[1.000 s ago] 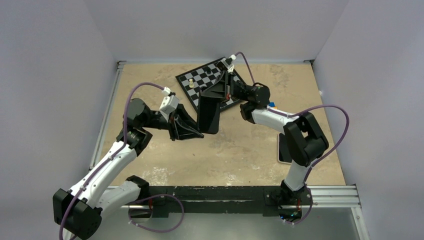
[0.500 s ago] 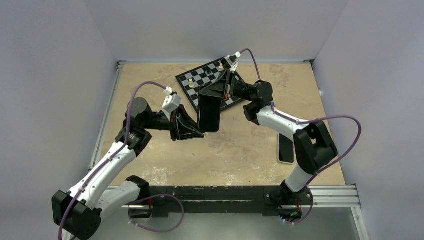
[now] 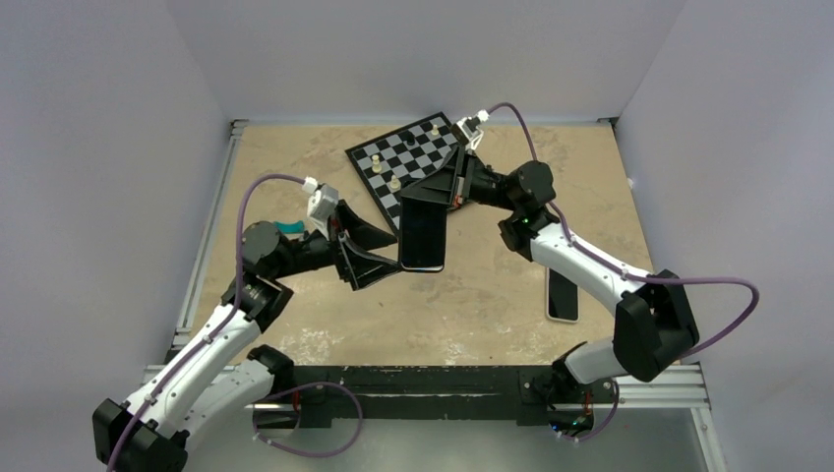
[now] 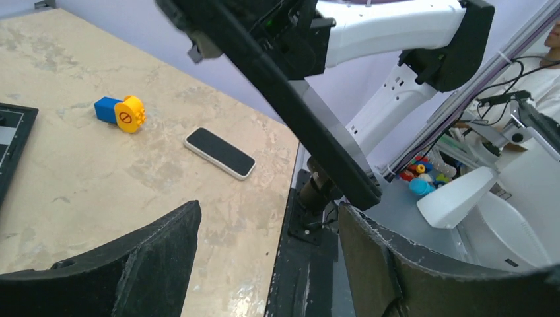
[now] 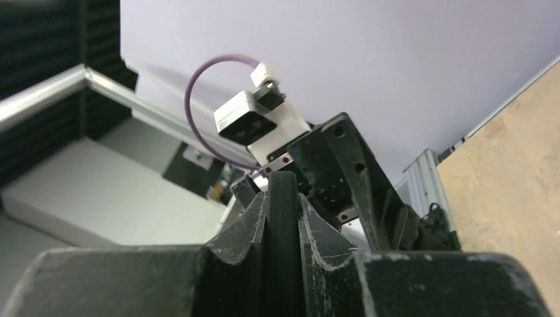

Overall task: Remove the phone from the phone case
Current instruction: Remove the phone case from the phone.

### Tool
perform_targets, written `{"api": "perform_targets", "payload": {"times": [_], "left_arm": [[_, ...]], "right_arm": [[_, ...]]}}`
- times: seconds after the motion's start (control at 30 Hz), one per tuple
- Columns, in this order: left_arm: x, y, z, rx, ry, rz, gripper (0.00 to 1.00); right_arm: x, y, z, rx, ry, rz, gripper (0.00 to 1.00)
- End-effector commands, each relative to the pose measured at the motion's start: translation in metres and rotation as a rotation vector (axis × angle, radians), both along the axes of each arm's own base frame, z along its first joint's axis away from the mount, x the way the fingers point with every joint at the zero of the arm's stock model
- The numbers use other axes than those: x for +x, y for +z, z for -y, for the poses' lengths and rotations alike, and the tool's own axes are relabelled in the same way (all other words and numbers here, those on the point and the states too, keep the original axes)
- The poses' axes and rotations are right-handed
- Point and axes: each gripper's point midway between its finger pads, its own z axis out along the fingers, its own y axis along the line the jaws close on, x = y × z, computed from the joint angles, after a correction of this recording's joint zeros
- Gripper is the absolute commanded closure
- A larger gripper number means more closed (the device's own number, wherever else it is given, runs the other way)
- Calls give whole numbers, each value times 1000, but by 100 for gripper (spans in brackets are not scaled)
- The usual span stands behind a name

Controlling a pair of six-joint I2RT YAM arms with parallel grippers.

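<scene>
Pinching the case [image 3: 423, 234] by its upper end, the right end effector [image 3: 443, 189] holds it above the tabletop [image 3: 472, 295] at the centre of the top view. Its long axis runs up and down the frame, one broad black face is turned to the camera, and a pale strip shows along its lower edge. In the right wrist view the fingers [image 5: 245, 223] are pressed against both sides of a thin black edge, and nothing more of the case shows there. In the left wrist view it is a dark slab seen nearly edge-on, slanting from upper left to lower right, its upper end cut off by the frame. The camera cut-out cannot be made out in any view. The left end effector [image 3: 391, 254] is spread, its tips just left of the case's lower half; whether they touch it I cannot tell. A phone [image 3: 563, 293] other than the one in the case lies flat at the right of the top view, screen up, well apart from the case, its long axis also up and down the frame; which end is its top cannot be told. A blue and yellow toy [image 4: 120, 112] sits near it in the left wrist view. The chessboard [image 3: 411, 157] at upper centre is partly hidden by the right arm. Compared with half a second ago, the case sits slightly lower and faces the camera more squarely, the right arm's elbow has swung toward the lower right, and the left arm has drawn back, uncovering a teal thing [image 3: 288, 227] at the left.
</scene>
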Motion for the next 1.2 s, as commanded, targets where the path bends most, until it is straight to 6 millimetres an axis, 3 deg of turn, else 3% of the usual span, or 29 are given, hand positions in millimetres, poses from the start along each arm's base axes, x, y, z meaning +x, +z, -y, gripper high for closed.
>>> {"api": "perform_targets", "payload": {"times": [0.0,0.3,0.5,0.67,0.83,0.9,1.03,1.17], "left_arm": [[-3,40,12,-153,24,8,20],[1,32,14,-248,53,-52,7],[-9,23,13,-218,25,-33,9],[-21,7,15,-62,-39,-55,20],[-28,17,21,6,-129,-41,13],[-28,21,26,11,-166,-37,13],[-25,22,34,19,-221,-42,24],[-24,27,41,-16,-274,-49,43]], "right_arm": [[26,6,14,123,-182,-142,100],[40,11,32,187,-341,-192,100],[37,16,36,160,-334,-134,100],[29,17,35,9,-235,30,100],[19,21,39,-122,-215,198,100],[14,32,41,-126,-212,252,100],[10,44,42,-133,-205,303,100],[10,50,42,-125,-200,316,100]]}}
